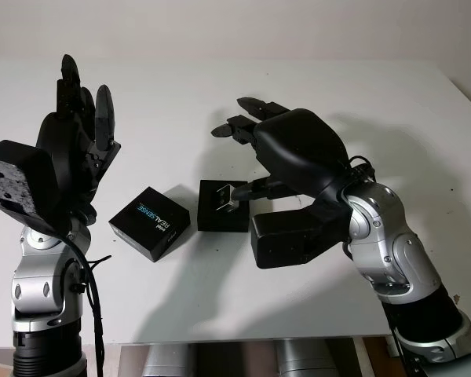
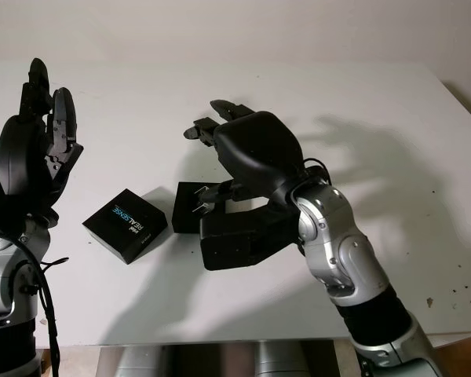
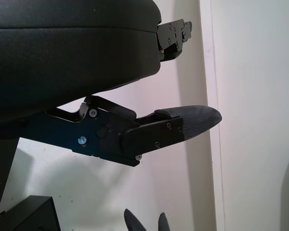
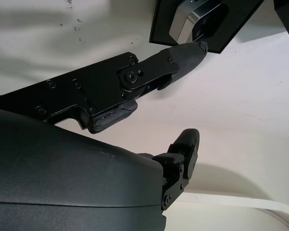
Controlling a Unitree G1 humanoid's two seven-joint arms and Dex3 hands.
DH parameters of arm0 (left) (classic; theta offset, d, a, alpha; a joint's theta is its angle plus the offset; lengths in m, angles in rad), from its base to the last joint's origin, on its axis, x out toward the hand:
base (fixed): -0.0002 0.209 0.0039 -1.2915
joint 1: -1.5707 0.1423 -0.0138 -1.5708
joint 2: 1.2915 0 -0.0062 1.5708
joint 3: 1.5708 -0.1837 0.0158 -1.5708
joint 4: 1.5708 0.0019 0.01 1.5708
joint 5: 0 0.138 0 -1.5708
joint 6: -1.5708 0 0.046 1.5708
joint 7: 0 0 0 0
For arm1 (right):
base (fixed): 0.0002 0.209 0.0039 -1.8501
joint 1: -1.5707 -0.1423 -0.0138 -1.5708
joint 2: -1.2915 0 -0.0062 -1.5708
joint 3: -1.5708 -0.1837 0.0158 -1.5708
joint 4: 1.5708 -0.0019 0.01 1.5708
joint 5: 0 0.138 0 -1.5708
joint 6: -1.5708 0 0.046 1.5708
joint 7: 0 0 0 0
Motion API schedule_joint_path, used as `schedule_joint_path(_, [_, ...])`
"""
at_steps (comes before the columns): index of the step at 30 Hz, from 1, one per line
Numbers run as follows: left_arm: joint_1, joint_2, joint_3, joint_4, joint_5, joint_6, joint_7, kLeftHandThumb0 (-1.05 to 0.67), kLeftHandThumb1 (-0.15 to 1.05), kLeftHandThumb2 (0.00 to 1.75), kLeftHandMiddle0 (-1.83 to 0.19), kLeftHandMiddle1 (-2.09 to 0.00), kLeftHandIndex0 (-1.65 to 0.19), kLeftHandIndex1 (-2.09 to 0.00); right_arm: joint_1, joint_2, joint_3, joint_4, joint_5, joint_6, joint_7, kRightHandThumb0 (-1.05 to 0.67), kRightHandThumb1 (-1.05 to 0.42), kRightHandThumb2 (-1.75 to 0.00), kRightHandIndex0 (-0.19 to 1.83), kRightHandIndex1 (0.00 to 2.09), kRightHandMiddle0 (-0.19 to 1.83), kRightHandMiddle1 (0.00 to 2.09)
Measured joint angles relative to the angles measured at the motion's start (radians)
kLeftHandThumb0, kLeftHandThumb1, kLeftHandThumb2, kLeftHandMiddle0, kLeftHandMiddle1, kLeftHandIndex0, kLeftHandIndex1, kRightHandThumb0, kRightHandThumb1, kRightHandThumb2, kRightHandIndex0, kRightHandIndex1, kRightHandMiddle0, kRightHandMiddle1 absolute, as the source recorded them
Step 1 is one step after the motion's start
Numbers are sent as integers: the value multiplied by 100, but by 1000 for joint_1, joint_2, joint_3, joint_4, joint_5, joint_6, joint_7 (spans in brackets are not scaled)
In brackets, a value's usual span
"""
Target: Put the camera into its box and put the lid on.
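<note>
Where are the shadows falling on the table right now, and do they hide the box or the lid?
Left eye view: the right hand throws a soft shadow over the table behind it and under its palm; the box sits in shade but reads clearly. Lid: evenly lit, its printed lettering legible. Left hand, open and raised, shades the table's left edge. Right wrist view: camera in the box shows a mild sheen.

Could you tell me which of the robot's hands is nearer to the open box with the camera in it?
The right hand is nearer, hovering just above the open box. The left hand is raised off to the side, beyond the lid.
</note>
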Motion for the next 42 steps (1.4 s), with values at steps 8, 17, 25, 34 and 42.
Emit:
schedule_joint_path(8, [0,0,0,9,0,-18,0,-65,105,57,19,0,19,0,2,6,44,-7,-85,12,34,-81,-99,-5,23,5,3,116])
schedule_joint_path(17, [-1,0,-1,13,3,-22,1,-66,105,56,19,0,19,0,24,-14,47,-38,-96,-1,93,-81,-99,-6,20,4,4,119])
schedule_joint_path(25, [-2,0,-2,17,4,-28,0,-66,105,55,19,0,19,0,41,-16,50,-47,-108,-14,101,-82,-99,-6,18,4,4,115])
schedule_joint_path(34, [-4,0,-3,25,4,-41,5,-65,105,52,19,0,19,0,43,-1,81,-15,-161,-9,86,-77,-99,-5,20,6,1,127])
schedule_joint_path(42, [-4,0,-4,29,4,-41,6,-64,105,51,19,0,19,0,43,35,99,49,-205,15,23,-77,-101,-6,22,6,3,126])
